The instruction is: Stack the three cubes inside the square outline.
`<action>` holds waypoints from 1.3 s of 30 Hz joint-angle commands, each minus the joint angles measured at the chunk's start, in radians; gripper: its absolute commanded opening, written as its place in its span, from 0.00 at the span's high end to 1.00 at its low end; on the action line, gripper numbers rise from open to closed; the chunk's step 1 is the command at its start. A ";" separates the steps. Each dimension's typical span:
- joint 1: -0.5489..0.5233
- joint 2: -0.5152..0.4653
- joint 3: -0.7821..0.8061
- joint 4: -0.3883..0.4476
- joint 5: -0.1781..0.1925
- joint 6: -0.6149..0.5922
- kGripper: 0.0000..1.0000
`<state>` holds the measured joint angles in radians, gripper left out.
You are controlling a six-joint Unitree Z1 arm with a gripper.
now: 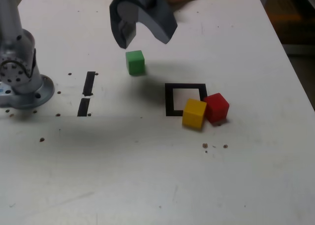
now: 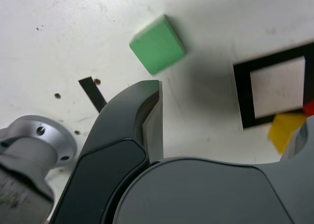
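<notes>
Yellow cube (image 1: 194,113) beside red cube (image 1: 216,107)

A plain green cube (image 1: 135,62) sits at eleven o'clock from the hollow square outline of black tape (image 1: 185,99); a solid yellow cube (image 1: 194,113) and solid red cube (image 1: 216,107) crowd its four o'clock corner; the white tabletop (image 1: 147,176) carries dark specks and two black tape strips (image 1: 86,93); the dark grey gripper (image 1: 142,35) is unpatterned.
</notes>
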<state>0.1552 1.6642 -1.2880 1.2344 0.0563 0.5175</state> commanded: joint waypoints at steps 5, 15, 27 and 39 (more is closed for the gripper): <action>-0.139 -0.004 -0.117 0.056 0.028 0.052 0.01; -0.235 0.018 -0.192 0.060 0.062 0.192 0.00; -0.293 0.139 -0.251 0.030 0.108 0.524 0.01; -0.303 0.237 -0.301 0.003 0.102 0.497 0.01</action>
<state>-0.1434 1.8876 -1.5794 1.2436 0.1693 1.0238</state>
